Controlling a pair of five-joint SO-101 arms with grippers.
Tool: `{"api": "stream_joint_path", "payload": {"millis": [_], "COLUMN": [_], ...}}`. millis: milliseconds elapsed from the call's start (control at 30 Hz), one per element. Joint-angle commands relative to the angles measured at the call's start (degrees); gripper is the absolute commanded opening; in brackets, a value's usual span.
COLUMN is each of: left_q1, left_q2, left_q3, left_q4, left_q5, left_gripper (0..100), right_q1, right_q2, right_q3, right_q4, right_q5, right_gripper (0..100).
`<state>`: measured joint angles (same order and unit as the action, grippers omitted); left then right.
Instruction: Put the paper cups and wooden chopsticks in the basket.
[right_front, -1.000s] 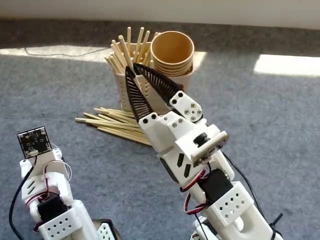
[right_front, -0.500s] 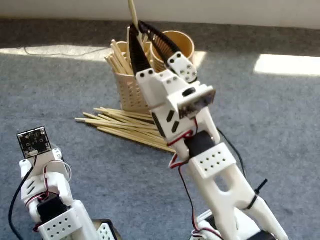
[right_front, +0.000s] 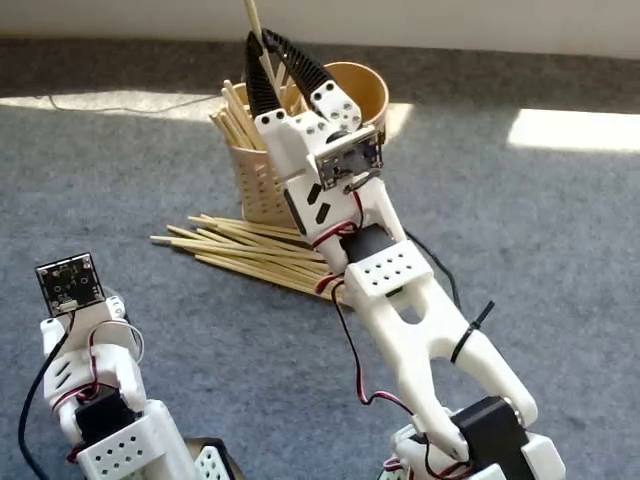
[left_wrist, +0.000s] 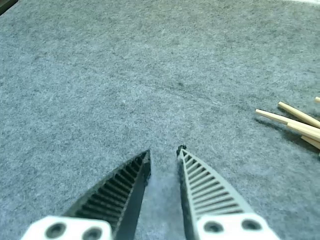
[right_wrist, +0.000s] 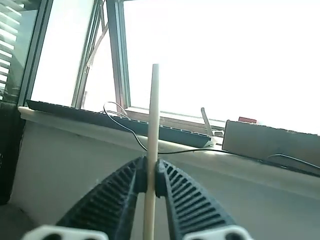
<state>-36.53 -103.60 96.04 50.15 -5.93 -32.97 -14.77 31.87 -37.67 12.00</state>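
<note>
Grey carpet (right_front: 150, 170) carries everything.

- Basket (right_front: 255, 185): pale, perforated wall, upright near the carpet's far edge, about midway along it.
- Paper cups (right_front: 372, 95): a nested tan stack, mouth up, in the side of the basket nearer the carpet's right edge. The right arm hides part of it.
- A bundle of wooden chopsticks (right_front: 235, 115) stands on end in the other side of the basket, tips fanning above the rim.
- Loose chopsticks (right_front: 240, 250): a flat spread on the carpet just in front of the basket on its near side. They lie roughly parallel to the far edge, some under the right arm. In the left wrist view, a few blunt ends (left_wrist: 295, 117) show on the carpet, well off from that gripper.

Right gripper (right_front: 258, 38): raised above the basket, over the chopstick bundle, fingers pointing up and away. It is pinched tight on a single chopstick (right_front: 250, 12). In the right wrist view, the two ribbed fingers of this gripper (right_wrist: 151, 172) meet on the stick (right_wrist: 154, 110), which stands nearly upright and passes well beyond the tips. A bright window (right_wrist: 225, 60) and a sill lie behind.

Left arm (right_front: 85, 350): near the carpet's near left corner. Left gripper (left_wrist: 163, 152): tips a narrow gap apart, nothing between them, poised over bare carpet.

A strip of sunlight (right_front: 570, 130) crosses the far right of the carpet.
</note>
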Motion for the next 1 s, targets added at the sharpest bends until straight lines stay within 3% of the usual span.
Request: {"api": "stream_joint_path", "payload": {"millis": [0, 167, 333, 567, 967], "left_q1": [0.84, 0.84, 0.84, 0.84, 0.84], "left_q2": [-0.31, -0.31, -0.31, -0.31, -0.31], "left_q3": [1.1, 1.1, 1.1, 1.1, 1.1], "left_q4": [-0.35, -0.35, -0.35, -0.35, -0.35], "left_q5": [-0.53, -0.53, -0.53, -0.53, -0.53], "left_gripper": [9, 9, 9, 9, 9], "right_q1": [0.75, 0.66, -0.57, -0.48, -5.93], "right_q2": [-0.04, -0.22, -0.31, -1.19, -22.99], "right_q3": [-2.77, -2.68, -0.57, 1.71, 22.64], "right_q4": [-1.63, -1.36, 1.36, 1.8, 6.29], "right_q5": [-0.44, -0.62, -0.62, -0.7, -0.7], "right_gripper": [0.7, 1.5, 10.0, 9.9, 9.8]}}
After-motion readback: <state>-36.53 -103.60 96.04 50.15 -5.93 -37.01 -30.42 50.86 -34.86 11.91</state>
